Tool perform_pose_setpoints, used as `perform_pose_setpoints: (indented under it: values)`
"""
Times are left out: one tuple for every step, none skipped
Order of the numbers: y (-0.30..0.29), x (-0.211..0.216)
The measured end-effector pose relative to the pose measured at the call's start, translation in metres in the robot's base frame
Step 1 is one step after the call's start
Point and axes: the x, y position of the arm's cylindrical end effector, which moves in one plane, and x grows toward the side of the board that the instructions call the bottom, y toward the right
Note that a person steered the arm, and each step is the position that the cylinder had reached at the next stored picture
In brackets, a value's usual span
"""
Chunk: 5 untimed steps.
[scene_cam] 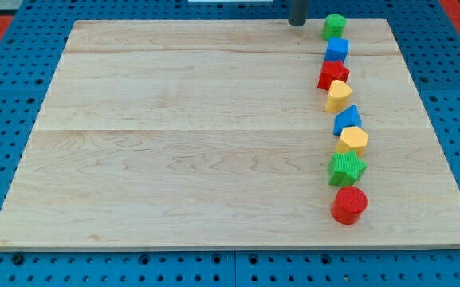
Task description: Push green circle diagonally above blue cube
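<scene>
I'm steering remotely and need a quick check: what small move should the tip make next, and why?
Probably slide my tip a little toward the view's right to meet the green circle block. It sits directly above the blue cube block at the top of the column, so a careful sideways nudge would set it diagonal.

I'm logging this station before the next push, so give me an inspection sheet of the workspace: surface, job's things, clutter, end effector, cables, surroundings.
Surface: pale wooden board, lying flat.
Job's things: green circle at the view's top right; blue cube directly below, touching or nearly so.
Clutter: below them in one column, red star, yellow heart, blue block, yellow block, green star, red cylinder.
End effector: my tip, left of the green circle, apart from it.
Cables: nothing seen.
Surroundings: blue perforated table.
</scene>
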Motion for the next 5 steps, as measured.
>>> perform_pose_setpoints:
  values:
    - [0.052,-0.001]
    - [0.062,-0.001]
    - [0.071,-0.001]
    - [0.100,0.003]
    - [0.168,0.004]
